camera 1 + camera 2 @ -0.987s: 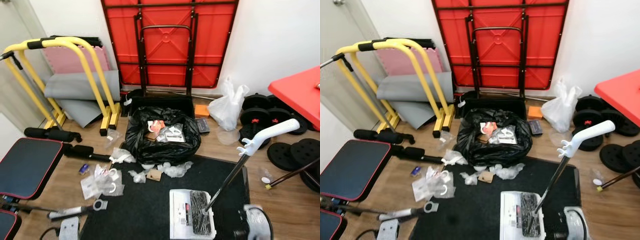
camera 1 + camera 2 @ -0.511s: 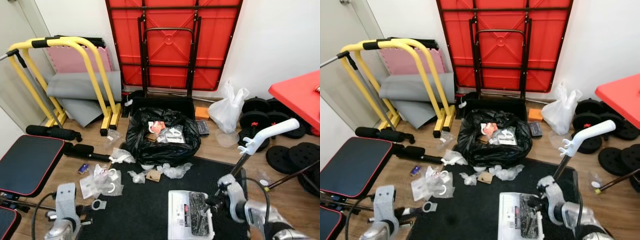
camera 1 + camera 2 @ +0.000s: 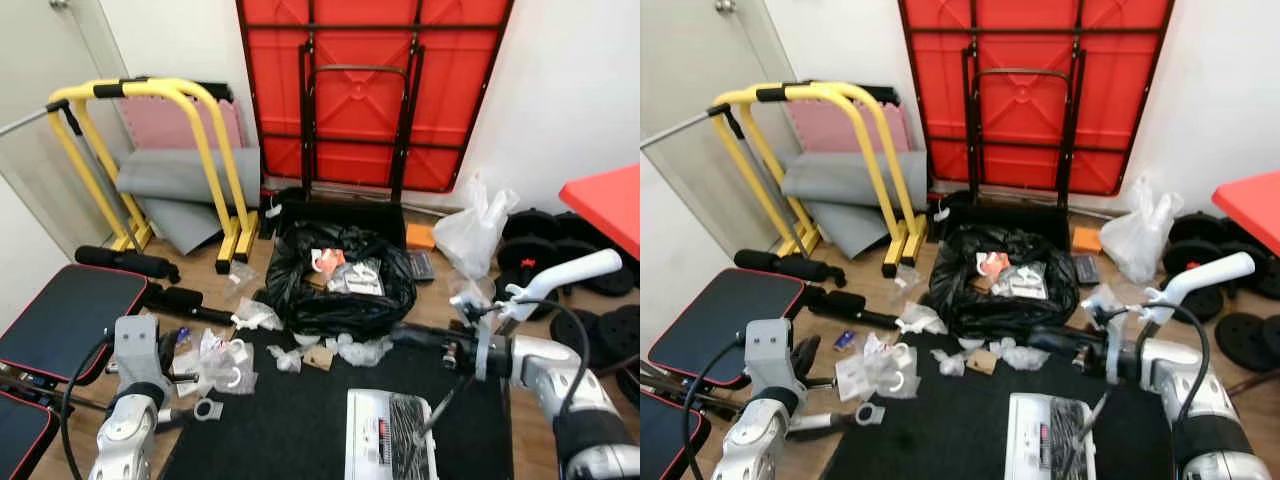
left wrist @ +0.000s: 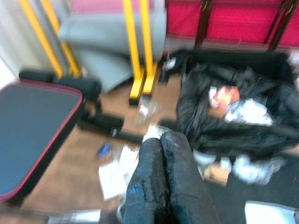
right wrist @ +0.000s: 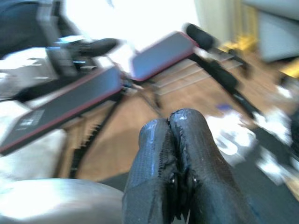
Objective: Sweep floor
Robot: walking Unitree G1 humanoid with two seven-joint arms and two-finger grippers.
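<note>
Right gripper [image 3: 412, 334] was raised and reached leftward above the black mat [image 3: 300, 420], fingers [image 5: 180, 154] pressed together with nothing between them, just beside the scraps [image 3: 345, 348] lying in front of the black rubbish bag [image 3: 340, 290]. Left gripper [image 4: 161, 177] was likewise closed and empty, held low over the wood floor [image 3: 215, 290] near the loose wrappers [image 3: 215, 362] and the padded bench [image 3: 60, 320]. The dustpan's white handle [image 3: 560, 278] leaned by the right arm, its rod running down to the white dustpan [image 3: 395, 445] on the mat.

Wooden floor [image 3: 545, 445], black mat [image 3: 280, 440], full black rubbish bag [image 3: 335, 300], scattered wrappers [image 3: 215, 360]
</note>
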